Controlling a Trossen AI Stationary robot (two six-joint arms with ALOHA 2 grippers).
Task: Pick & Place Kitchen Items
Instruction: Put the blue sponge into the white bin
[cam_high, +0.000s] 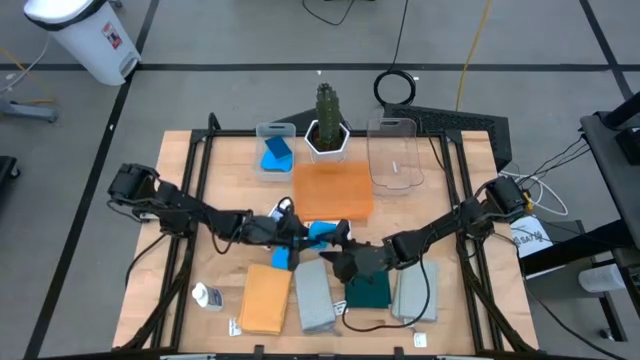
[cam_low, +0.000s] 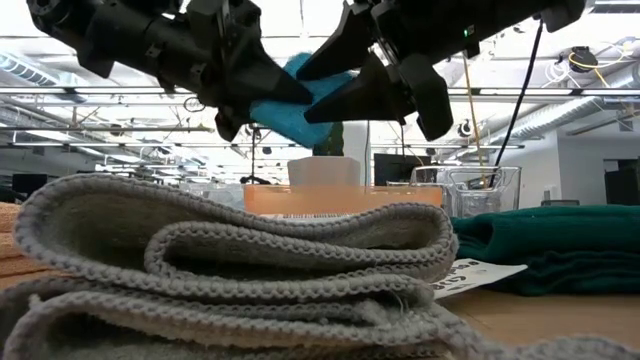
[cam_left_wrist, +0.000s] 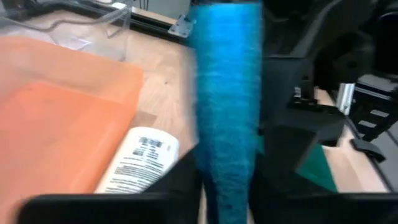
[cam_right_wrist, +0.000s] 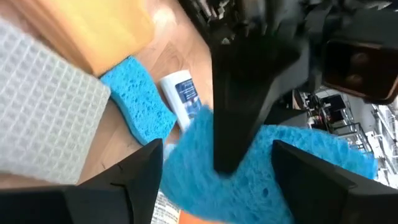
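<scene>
High view, left gripper (cam_high: 296, 235) pinching a blue sponge (cam_high: 322, 232) above the table (cam_high: 180, 250), right gripper (cam_high: 338, 250) open around it, fingers not touching.

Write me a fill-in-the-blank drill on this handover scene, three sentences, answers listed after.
1. Both grippers meet in the air at a sponge whose colour is ____.
2. The cactus stands in a pot coloured ____.
3. In the high view, a second sponge stands in the clear bin to the ____ of the cactus.

The left gripper grips the sponge; the right gripper has its fingers spread around it.

Missing words: blue; white; left
</scene>
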